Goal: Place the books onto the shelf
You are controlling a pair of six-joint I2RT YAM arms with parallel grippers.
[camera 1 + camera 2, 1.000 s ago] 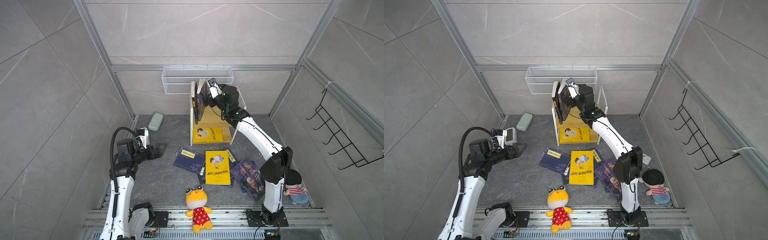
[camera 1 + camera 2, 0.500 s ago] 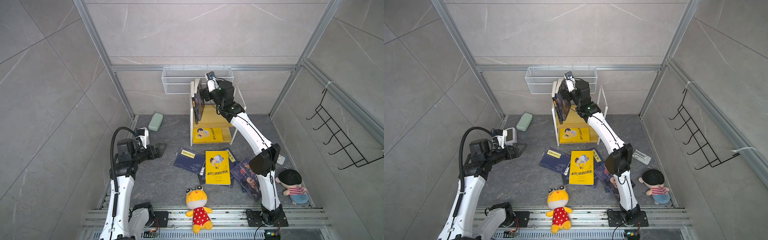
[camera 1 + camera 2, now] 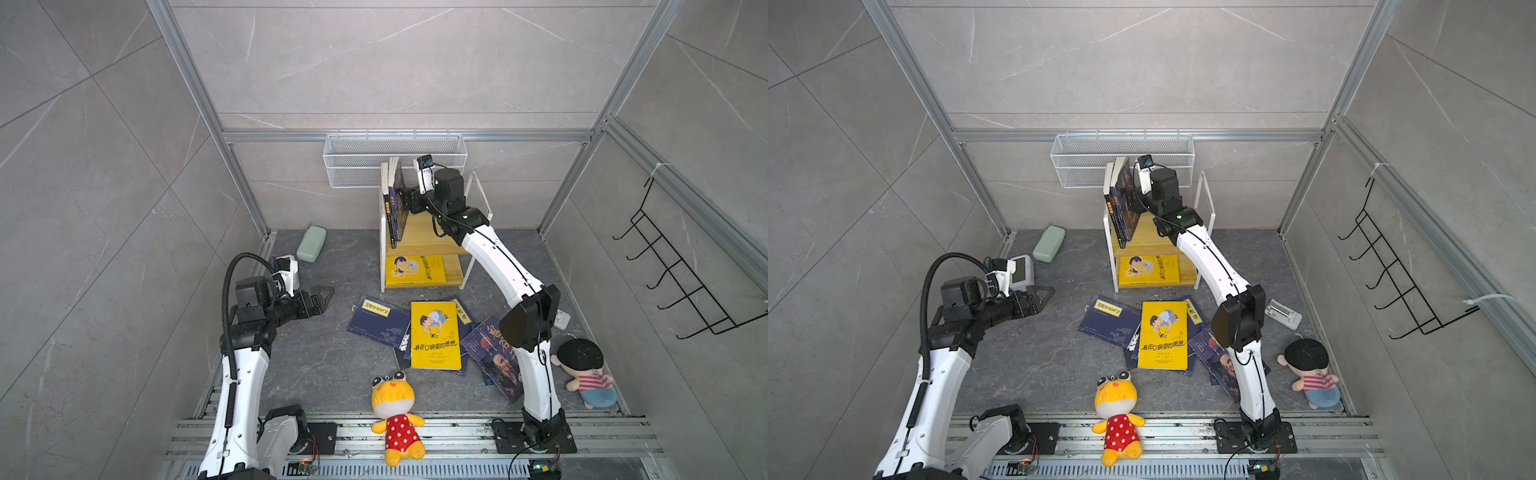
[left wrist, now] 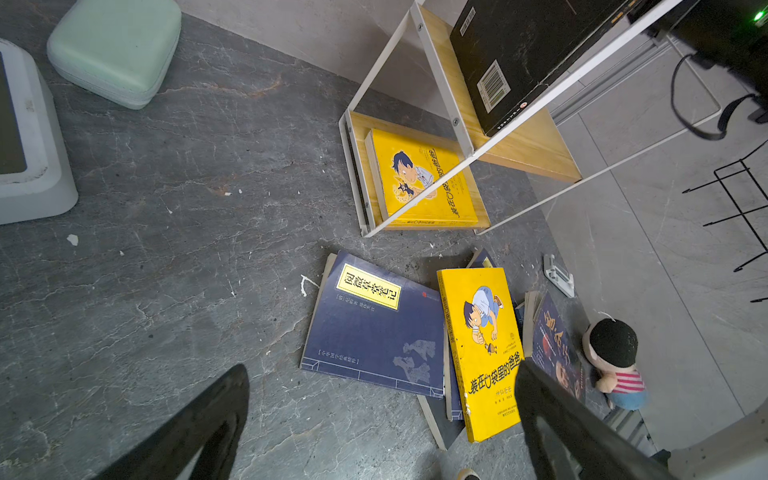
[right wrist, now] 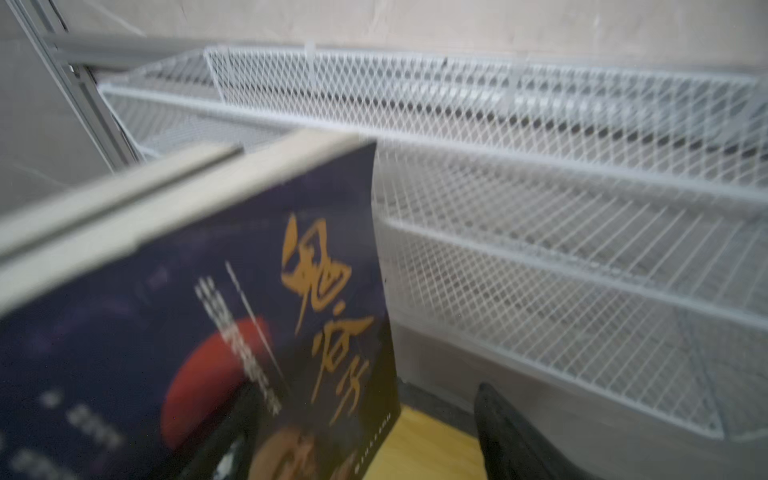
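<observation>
Right tool (image 3: 408,199) spread, empty, beside upright navy book (image 5: 124,332) on shelf (image 3: 419,232); wide-open left tool (image 3: 322,299) looks nearer flat books (image 3: 434,334) before shelf.

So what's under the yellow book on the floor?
Dark blue books poke out from under the yellow book at its edges. It covers parts of them, so some of their covers cannot be seen in full.

Left arm (image 3: 243,374), right arm (image 3: 498,266): jaws apart

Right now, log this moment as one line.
left gripper: open, above floor | right gripper: open, at upright books on shelf top tier | loose books on floor
</observation>
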